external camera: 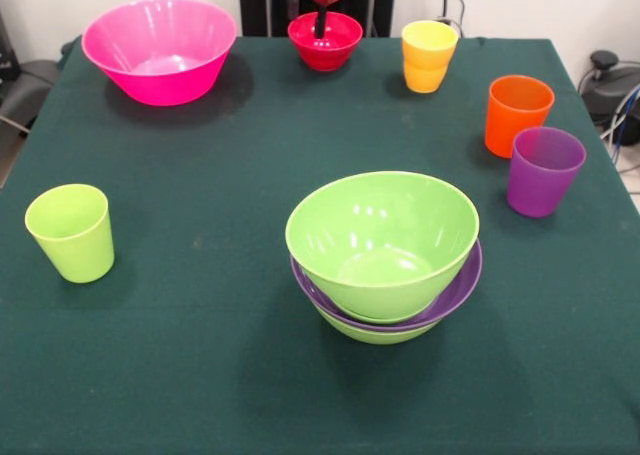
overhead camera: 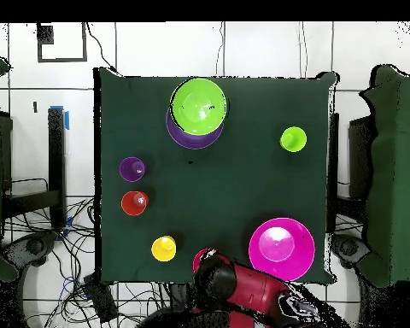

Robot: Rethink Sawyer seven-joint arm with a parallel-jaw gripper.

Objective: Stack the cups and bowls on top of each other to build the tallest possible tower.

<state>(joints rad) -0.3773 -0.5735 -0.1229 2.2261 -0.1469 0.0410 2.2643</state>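
The tower (external camera: 382, 237) stands near the table's front middle: a large lime green bowl (overhead camera: 198, 102) nested in a wide purple bowl (external camera: 462, 285), which sits on another lime green bowl (external camera: 375, 333). The big pink bowl (external camera: 160, 47) stands alone at the back left. My gripper (external camera: 320, 22) reaches down into the small red bowl (external camera: 325, 41) at the back middle; its grip is hidden. In the overhead view the arm (overhead camera: 243, 286) covers most of the red bowl (overhead camera: 200, 256). Single cups stand apart: yellow-orange (external camera: 428, 55), orange (external camera: 517, 113), purple (external camera: 543, 170), lime green (external camera: 70, 232).
Dark green cloth (external camera: 200, 335) covers the table. Cables and black equipment (external camera: 610, 85) lie off its right edge. In the overhead view the pink bowl (overhead camera: 281, 248) sits close beside the arm, and the yellow-orange cup (overhead camera: 164, 248) on its other side.
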